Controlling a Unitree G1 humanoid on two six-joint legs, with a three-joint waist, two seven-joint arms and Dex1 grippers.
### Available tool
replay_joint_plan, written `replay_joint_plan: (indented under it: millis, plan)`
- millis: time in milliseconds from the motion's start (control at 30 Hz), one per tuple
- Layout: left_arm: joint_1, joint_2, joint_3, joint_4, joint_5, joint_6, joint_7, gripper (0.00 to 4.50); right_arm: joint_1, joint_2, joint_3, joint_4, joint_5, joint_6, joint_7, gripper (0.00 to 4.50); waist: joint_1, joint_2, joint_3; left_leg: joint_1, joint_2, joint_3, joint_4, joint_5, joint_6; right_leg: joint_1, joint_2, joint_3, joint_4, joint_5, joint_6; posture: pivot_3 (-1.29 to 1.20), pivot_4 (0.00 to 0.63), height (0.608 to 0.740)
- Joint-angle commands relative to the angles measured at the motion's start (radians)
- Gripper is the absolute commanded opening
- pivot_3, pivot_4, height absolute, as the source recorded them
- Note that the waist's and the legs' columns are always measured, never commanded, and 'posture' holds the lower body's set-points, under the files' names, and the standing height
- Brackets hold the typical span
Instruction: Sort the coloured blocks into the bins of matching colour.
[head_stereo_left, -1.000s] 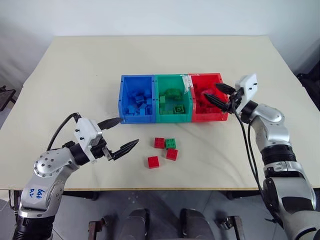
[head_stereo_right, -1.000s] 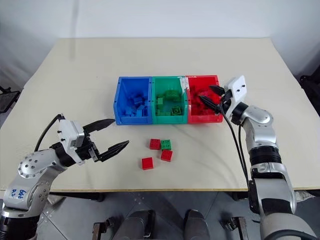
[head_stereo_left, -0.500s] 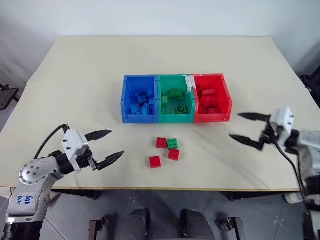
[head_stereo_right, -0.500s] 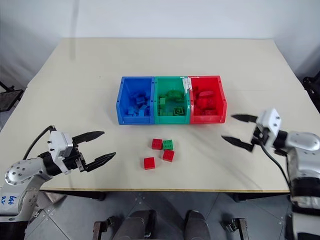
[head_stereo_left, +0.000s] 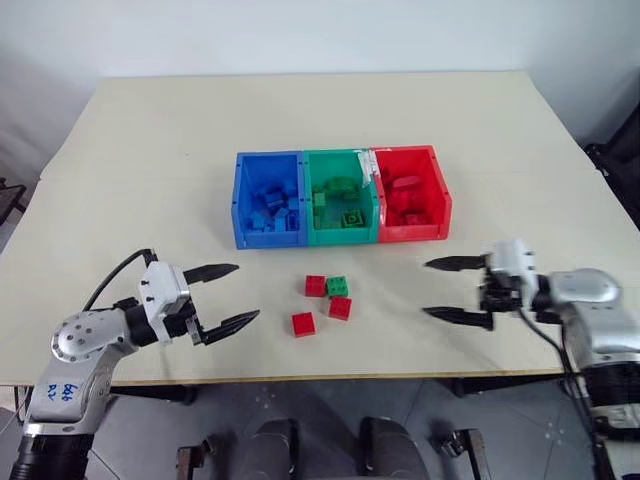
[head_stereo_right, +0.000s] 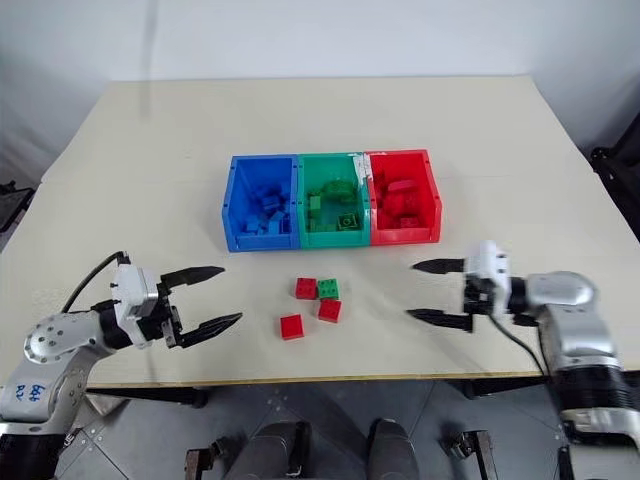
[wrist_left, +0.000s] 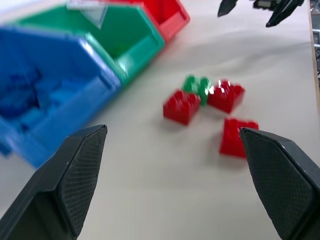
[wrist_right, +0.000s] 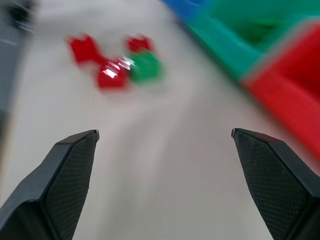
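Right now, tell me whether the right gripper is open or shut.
Open. The right gripper has its two black fingers spread wide apart with nothing between them, hovering over the table beside the loose blocks.

In the right wrist view we see the bins (wrist_right: 280, 55) and loose blocks (wrist_right: 112, 75) only as smears. The blue bin (wrist_left: 45, 105) runs off the left wrist view's edge, and we cannot count the bricks heaped inside it.

Four loose blocks (head_stereo_left: 327, 296) lie on the table (head_stereo_left: 150, 150) just before the bins (head_stereo_left: 340, 197), between both grippers.
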Motion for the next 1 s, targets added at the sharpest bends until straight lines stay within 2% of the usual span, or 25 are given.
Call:
replay_joint_plan:
  millis: [33,167,267,667,767,1000]
  plan:
    - [0.063,0.021,0.056,-0.061,-0.016,-0.007,-0.001,4.5,-0.054,0.038,0.09,-0.086,-0.032,0.101,-0.024,4.45,0.001,0.0,0.0,0.0,0.0,0.0,0.0,0.0,0.0,0.0,0.0,0.0,0.0,0.0,0.0,0.0,0.15,0.74]
    - [0.133,0.021,0.091,-0.11,-0.029,0.002,0.009,4.5,-0.077,0.086,0.18,-0.143,-0.087,0.208,-0.097,4.45,0.009,0.0,0.0,-0.001,0.0,-0.002,0.0,-0.002,0.0,0.0,-0.001,-0.001,-0.002,0.0,0.0,0.0,0.15,0.74]
    - [0.177,0.016,0.104,-0.148,-0.035,0.0,0.008,4.5,-0.07,0.13,0.232,-0.157,-0.138,0.221,-0.155,4.45,0.011,0.0,0.0,-0.002,-0.001,-0.002,0.0,-0.003,0.0,-0.002,-0.001,0.0,-0.002,0.0,0.0,0.0,0.15,0.74]
    - [0.183,0.038,0.11,-0.167,-0.044,0.019,0.001,4.5,-0.018,0.22,0.289,-0.195,-0.207,0.227,-0.281,4.45,0.0,-0.001,-0.001,-0.003,0.0,-0.001,0.0,-0.003,0.0,-0.004,0.0,0.0,0.0,0.0,0.0,0.0,0.15,0.74]
    - [0.177,0.037,0.107,-0.166,-0.043,0.02,-0.001,4.5,-0.02,0.241,0.283,-0.183,-0.221,0.21,-0.312,3.87,-0.003,-0.002,-0.001,-0.002,0.0,0.001,0.0,-0.003,0.0,-0.005,0.001,0.001,0.002,0.0,0.0,0.0,0.15,0.74]
    - [0.154,0.036,0.095,-0.142,-0.043,0.012,-0.021,4.5,-0.024,0.217,0.249,-0.164,-0.218,0.159,-0.303,1.49,-0.002,-0.002,-0.001,-0.003,0.0,0.005,-0.001,-0.003,0.0,-0.008,0.001,0.004,0.003,0.0,0.0,0.0,0.15,0.74]
